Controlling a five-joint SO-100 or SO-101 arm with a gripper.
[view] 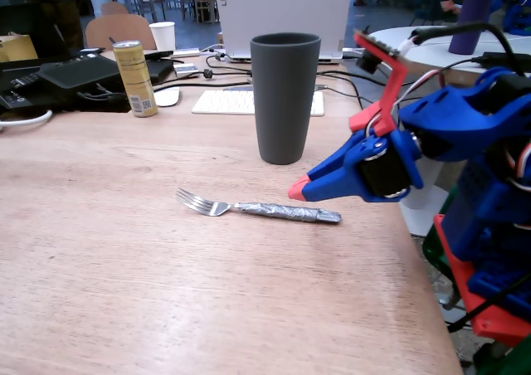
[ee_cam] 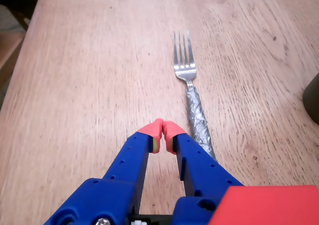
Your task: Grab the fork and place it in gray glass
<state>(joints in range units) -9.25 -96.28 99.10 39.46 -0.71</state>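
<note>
- Table (view: 124,267): wood, fills most of fixed view; fork and glass stand on it, clutter at back edge.
- Arm (view: 473,134): blue w/ red parts, comes in from 3 o'clock in fixed view; base cut off by frame edge.
- Glass (view: 284,97): dark gray, upright, at 12 o'clock from fork, well apart from it. In wrist view only a dark sliver at 3 o'clock edge.
- Can (view: 135,78): yellow, at 10 o'clock in fixed view, far from the action. White cup (view: 163,36) behind it.
- Fork (view: 257,208): lies flat on table, tines to 9 o'clock, taped handle to 3 o'clock in fixed view. In wrist view tines point to 12, handle runs down to 5 o'clock and slips under the right finger.
- Gripper (ee_cam: 163,129): clenched, red tips touching, holds nothing. Sits near handle end, just at 9 o'clock of it in wrist view; height above table hard to judge.
- Step, my read: approach, pre-grasp. Fork not yet grabbed.
- Next needs: spread the fingers, shift toward 3 o'clock in wrist view to straddle handle, drop, pinch.
- Can't see: inside of glass, handle end in wrist view.
</note>
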